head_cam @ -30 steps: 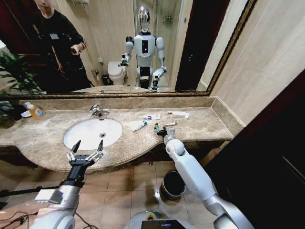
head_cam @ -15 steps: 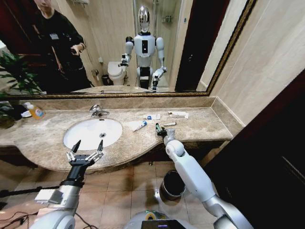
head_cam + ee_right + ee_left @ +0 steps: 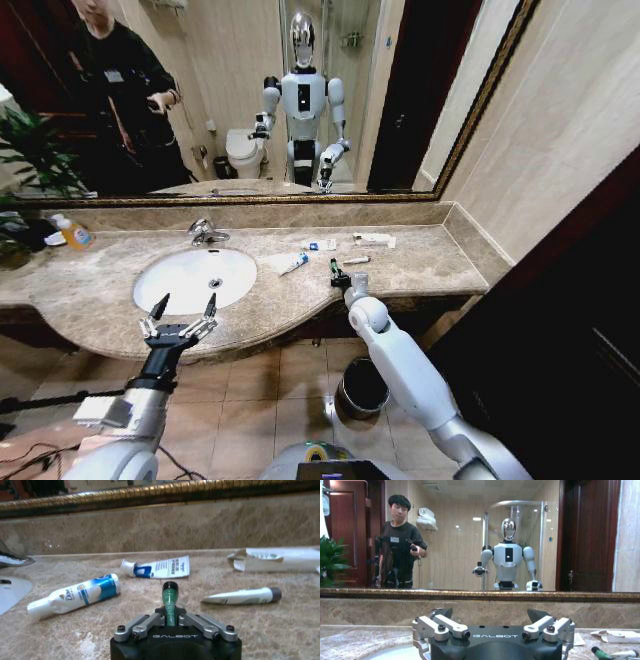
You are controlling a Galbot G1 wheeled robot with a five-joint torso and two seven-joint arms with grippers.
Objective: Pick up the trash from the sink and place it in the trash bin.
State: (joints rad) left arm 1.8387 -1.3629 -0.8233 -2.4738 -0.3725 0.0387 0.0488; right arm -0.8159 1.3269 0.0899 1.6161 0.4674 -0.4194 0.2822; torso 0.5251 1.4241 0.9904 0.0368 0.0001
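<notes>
The right gripper [image 3: 171, 619] is over the marble counter [image 3: 430, 262], to the right of the sink [image 3: 195, 278], with its fingers closed on a green stick [image 3: 169, 602]. The stick has a black tip and points away from the gripper toward the mirror [image 3: 250, 90]; in the head view it sits just above the counter's near edge [image 3: 334, 268].

Four other pieces of trash lie on the counter beyond it. A white tube with a blue end [image 3: 75, 597] lies on its side nearest the sink, to the left of the held stick. Farther back is a small white and blue packet [image 3: 160, 567], lying flat. To the right of the stick lies a thin white tube with a dark cap [image 3: 242, 596], and at the far right a flat white packet [image 3: 277, 559] rests near the wall.

The left gripper [image 3: 179, 319] hovers at the near edge of the sink with its fingers spread open, holding nothing.

The trash bin [image 3: 362, 387] stands on the tiled floor below the counter, beside the right arm.
</notes>
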